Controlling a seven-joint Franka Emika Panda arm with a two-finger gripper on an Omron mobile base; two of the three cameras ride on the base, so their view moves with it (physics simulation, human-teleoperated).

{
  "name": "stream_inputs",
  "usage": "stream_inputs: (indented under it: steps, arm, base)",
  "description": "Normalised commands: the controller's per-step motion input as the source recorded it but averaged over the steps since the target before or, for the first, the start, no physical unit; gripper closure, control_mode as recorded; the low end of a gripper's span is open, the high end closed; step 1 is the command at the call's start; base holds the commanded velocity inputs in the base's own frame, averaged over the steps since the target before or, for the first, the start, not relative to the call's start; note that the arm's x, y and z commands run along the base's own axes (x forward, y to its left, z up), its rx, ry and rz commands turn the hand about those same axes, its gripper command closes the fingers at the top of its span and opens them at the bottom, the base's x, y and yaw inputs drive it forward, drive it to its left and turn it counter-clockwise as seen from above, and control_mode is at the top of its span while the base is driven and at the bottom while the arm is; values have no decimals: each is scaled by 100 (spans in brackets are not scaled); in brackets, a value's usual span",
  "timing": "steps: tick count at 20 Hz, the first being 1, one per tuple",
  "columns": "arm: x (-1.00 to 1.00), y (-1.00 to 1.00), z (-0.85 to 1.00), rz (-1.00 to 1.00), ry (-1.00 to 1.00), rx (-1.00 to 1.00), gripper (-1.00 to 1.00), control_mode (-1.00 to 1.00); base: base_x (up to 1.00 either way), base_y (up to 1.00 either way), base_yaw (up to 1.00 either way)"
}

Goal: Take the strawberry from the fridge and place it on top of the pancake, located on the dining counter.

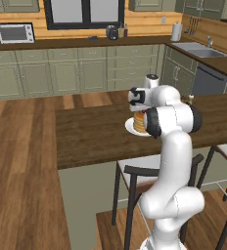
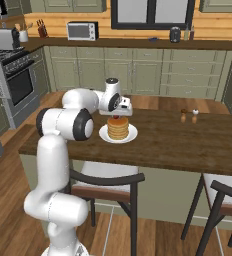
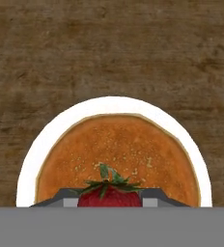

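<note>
The strawberry (image 3: 110, 197), red with green leaves, sits pinched between my gripper's (image 3: 110, 198) two dark fingertips. My gripper (image 2: 117, 114) is shut on it and hangs just above the pancake (image 3: 119, 152), a golden stack on a white plate (image 3: 31, 159). The plate stands on the dark brown dining counter (image 3: 109, 48). From the right base view the strawberry (image 2: 116, 118) hovers right over the pancake (image 2: 118, 129). In the left base view my hand (image 1: 141, 111) is above the pancake (image 1: 139, 124), with my forearm covering its right side. The fridge is partly in view.
Two small shakers (image 2: 188, 116) stand on the counter to the right of the plate (image 2: 132, 136). Stools (image 2: 108, 182) (image 2: 223, 195) are tucked under the counter's near edge. Green wall cabinets, a stove (image 2: 13, 75) and a sink (image 1: 198, 49) line the far walls.
</note>
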Motion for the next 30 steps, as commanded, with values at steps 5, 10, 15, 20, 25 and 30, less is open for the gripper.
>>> stream_inputs:
  steps: [5,10,15,20,25,30]
  arm:
    - [0,-1,-34,0,9,-4,100,-100]
    - [-5,0,-1,0,2,0,100,-100]
    - [-16,-1,2,0,-1,0,100,-100]
    - [-29,0,0,1,0,0,100,-100]
    - [-61,-1,0,0,-11,0,100,-100]
    - [-14,-1,0,0,-2,0,100,-100]
  base:
    - [0,0,0]
    - [0,0,0]
    - [0,0,0]
    - [0,0,0]
    - [0,0,0]
    - [0,0,0]
